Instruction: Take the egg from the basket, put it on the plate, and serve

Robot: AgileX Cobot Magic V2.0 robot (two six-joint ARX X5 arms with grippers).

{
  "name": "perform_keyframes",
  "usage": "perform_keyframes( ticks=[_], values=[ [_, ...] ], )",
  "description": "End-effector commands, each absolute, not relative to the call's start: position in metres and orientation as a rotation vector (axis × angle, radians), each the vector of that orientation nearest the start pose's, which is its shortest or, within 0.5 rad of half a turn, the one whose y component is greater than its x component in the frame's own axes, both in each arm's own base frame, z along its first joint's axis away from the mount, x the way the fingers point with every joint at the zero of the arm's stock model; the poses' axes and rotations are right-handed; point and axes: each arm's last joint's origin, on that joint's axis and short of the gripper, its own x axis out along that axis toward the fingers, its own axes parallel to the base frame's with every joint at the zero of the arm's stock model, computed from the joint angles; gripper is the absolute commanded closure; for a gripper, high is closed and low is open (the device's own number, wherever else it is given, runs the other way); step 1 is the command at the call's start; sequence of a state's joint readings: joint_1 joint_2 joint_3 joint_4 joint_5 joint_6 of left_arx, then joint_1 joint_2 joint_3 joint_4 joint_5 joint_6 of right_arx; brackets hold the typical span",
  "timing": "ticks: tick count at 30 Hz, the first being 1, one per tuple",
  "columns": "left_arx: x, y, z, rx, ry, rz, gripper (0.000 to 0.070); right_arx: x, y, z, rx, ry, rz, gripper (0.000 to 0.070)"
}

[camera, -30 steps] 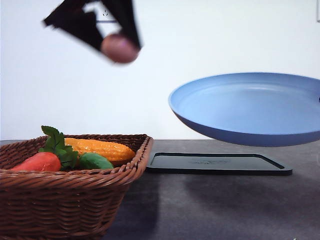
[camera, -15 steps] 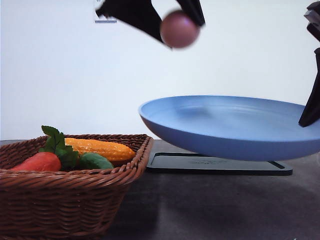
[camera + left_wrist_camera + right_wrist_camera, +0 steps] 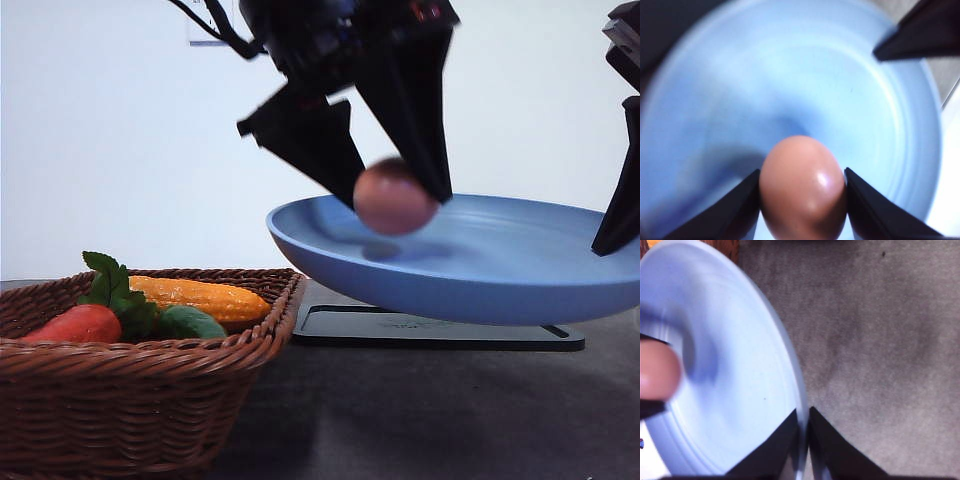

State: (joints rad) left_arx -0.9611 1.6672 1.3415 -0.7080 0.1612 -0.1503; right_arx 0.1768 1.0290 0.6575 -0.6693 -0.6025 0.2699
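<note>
I've got the left gripper [image 3: 392,195] angled down from above, fingers pinching the egg [image 3: 394,198]; the right gripper [image 3: 804,427] is clamped on the plate [image 3: 480,262] rim

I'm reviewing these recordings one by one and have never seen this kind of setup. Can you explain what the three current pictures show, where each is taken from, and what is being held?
This is a robot with two arms, each ending in a two-fingered gripper. The front picture looks forward over a dark table. The other two come from cameras on the arms' wrists, looking down past the black fingers.

The left gripper is shut on a pinkish egg, held over a light blue plate. Its wrist camera shows the egg close up between the fingers, with the plate beneath.

The right gripper pinches the plate's rim and holds the plate in the air, above a black tray.

On the table sits a wicker basket holding a carrot, corn and a green vegetable.
</note>
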Motion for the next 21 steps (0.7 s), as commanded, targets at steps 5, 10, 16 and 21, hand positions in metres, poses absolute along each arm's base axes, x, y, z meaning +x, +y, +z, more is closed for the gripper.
perform_keyframes(
  ticks=[5, 10, 16, 21],
  values=[
    [0.1948, -0.2973, 0.2555, 0.325, 1.062, -0.962, 0.0563, 0.1772, 0.0495, 0.2203, 0.469, 1.13, 0.576, 0.07],
    [0.1961, -0.2992, 0.2511, 0.334, 1.069, -0.963, 0.0563, 0.1772, 0.0495, 0.2203, 0.468, 1.13, 0.576, 0.07],
    [0.1956, -0.3003, 0.2515, 0.333, 1.062, -0.967, 0.0518, 0.1771, 0.0494, 0.2203, 0.468, 1.13, 0.576, 0.07],
    [0.1956, -0.3002, 0.252, 0.333, 1.063, -0.966, 0.0262, 0.1768, 0.0494, 0.2201, 0.47, 1.135, 0.575, 0.07]
  ],
)
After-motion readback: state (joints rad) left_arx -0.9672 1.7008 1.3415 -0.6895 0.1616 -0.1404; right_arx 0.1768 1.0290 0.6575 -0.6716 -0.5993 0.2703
